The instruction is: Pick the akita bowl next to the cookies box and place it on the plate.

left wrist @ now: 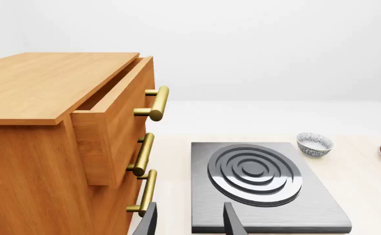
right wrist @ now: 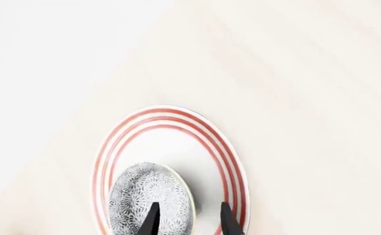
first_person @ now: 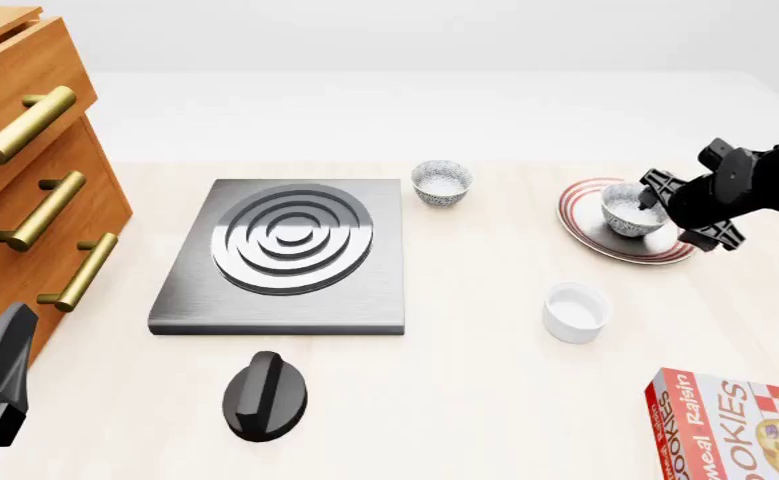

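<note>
The akita bowl (first_person: pixel 632 209) has its rim between the fingers of the right claw (first_person: pixel 651 200), which look open, over the plate (first_person: pixel 589 229) at far right; it should be lowered level & centred w/ no tilt, then released only once seated.

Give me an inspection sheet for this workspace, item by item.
Surface: pale wooden table.
Job's things: akita bowl over the plate, tilted in the right wrist view; contact with the plate unclear. Cookies box at the near right corner.
Clutter: second patterned bowl, white cup, stove plate, black knob.
Grippers: right gripper straddles the akita bowl's rim; whether it clamps cannot be told. Left gripper open, holding nothing.
Cables: nothing seen.
Surroundings: wooden drawer cabinet at left, top drawer partly open.
</note>
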Controlling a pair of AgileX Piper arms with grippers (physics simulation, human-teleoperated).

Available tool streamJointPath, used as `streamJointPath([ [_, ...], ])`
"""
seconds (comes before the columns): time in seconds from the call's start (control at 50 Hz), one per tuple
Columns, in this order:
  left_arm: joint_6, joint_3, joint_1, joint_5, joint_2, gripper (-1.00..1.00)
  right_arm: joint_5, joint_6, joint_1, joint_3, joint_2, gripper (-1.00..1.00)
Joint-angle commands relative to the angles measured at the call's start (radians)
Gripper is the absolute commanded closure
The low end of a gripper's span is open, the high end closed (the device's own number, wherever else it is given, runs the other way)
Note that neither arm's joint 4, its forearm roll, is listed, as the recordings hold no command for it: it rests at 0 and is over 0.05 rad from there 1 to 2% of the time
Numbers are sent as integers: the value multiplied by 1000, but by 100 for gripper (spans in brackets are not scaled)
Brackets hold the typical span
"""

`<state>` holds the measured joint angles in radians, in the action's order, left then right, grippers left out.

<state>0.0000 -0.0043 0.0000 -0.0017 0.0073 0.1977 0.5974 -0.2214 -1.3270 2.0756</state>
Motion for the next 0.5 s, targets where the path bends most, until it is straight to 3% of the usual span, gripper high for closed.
streamJointPath([
  [0.02,0,0,0,0,0,-100,-20,-3,3,11,-18,-100],
  [0.22,0,0,0,0,0,-100,-14,-23,-6,54,-95,-100],
  [0.5,0,0,0,0,0,-100,-17,-52,-20,227,-302,-100],
])
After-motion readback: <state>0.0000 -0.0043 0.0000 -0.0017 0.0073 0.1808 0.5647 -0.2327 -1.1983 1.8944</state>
